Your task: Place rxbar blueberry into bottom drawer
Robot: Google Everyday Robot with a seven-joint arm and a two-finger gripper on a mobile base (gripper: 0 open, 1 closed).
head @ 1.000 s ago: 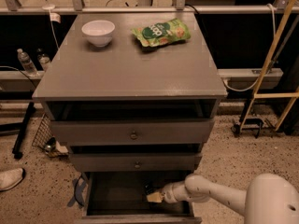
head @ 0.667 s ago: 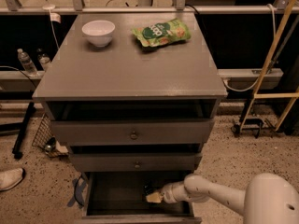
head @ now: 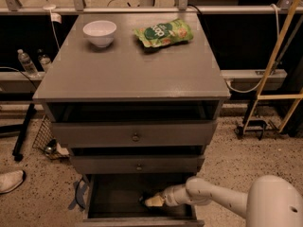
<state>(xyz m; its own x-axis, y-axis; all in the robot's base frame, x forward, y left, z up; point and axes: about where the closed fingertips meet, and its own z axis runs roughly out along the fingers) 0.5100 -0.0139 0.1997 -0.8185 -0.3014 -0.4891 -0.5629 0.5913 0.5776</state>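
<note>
The end effector point(head: 154, 201) hangs low inside the open bottom drawer point(head: 132, 220), pointing left. A small dark shape at its tip, probably the rxbar blueberry point(head: 143, 200), lies just leftward. I can't tell whether it's gripped or released.

high front view, gripper point(head: 151, 201) bottom centre
</note>
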